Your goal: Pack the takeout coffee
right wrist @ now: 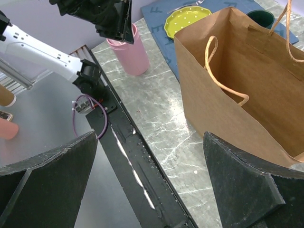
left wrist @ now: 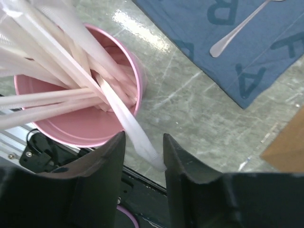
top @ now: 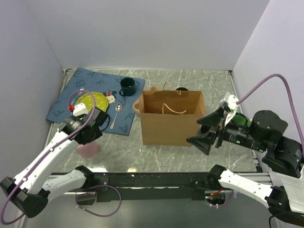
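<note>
1. Nearest the left wrist camera stand the left gripper's (left wrist: pixel 143 142) two dark fingers (left wrist: pixel 102 180), partly open. The gap between them is clearly wider than the one wrapped straw (left wrist: pixel 128 118) that runs into it.
2. That straw leans out of the pink cup (left wrist: pixel 71 130) just beyond the fingertips. Its loose end lies against the inner face of one finger and is not pinched. The straws fan out over the rim, which probably makes a single one easy to pick off.
3. Past the fingers to one side, a spoon (left wrist: pixel 237 28) lies flat on the blue mat (left wrist: pixel 247 52), well apart from them.
4. The right gripper (right wrist: pixel 148 142) has its fingers (right wrist: pixel 47 180) spread as wide as they go, holding and touching nothing.
5. Just ahead of one right fingertip the brown paper bag (right wrist: pixel 228 109) stands upright with its mouth open and handles slack, presumably so a cup can go straight down into it.
6. The takeout coffee (top: pixel 182 89) seems to be the dark round shape peeking over the bag's far edge. It is on the side away from both sets of fingers, mostly hidden and not yet packed.
</note>
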Controlling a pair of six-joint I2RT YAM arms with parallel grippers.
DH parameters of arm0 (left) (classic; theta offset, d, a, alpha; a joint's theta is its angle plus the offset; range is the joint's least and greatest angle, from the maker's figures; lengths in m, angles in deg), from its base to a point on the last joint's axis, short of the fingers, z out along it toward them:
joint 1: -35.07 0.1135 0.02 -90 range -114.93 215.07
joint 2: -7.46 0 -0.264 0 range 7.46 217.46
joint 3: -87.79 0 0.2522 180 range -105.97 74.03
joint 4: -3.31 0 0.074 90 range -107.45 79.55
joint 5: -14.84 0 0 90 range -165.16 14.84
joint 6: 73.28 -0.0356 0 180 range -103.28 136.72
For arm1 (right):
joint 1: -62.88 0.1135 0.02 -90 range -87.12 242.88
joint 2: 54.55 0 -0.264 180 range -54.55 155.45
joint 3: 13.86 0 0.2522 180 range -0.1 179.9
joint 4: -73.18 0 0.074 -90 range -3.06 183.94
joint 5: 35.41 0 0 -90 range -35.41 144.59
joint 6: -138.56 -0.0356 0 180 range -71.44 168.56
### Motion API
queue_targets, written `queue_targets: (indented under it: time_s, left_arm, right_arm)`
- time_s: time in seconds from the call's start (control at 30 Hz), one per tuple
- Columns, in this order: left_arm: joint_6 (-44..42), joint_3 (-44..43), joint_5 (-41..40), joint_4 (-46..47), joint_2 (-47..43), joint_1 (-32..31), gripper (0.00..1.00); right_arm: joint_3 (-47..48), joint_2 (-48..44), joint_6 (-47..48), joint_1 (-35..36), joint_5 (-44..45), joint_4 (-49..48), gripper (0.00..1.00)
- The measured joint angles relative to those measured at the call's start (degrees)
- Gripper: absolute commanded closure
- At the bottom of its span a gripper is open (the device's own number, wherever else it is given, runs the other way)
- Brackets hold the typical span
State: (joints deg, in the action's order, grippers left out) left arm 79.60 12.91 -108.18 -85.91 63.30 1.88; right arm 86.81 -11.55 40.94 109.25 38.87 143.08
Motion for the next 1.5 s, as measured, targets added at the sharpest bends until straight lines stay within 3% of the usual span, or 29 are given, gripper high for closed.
queue_targets:
  time_s: [0.5,1.0,1.5]
  left_arm:
    - [-2.47,-2.86,-4.35,-0.92,2.49,0.02,0.99]
    - [-6.80,-8.13,-4.26,-2.01,1.81,0.02,0.99]
    - [-13.57,-32.68,-0.72,-2.03,4.26,0.02,0.99]
  right_arm:
    - [0.00,1.62,0.00,-0.02,-0.02,-0.02,0.00]
    - [1.27,5.31,0.02,-0.02,-1.20,-2.32,0.00]
    - [6.03,8.33,5.49,-0.02,2.67,-3.39,0.00]
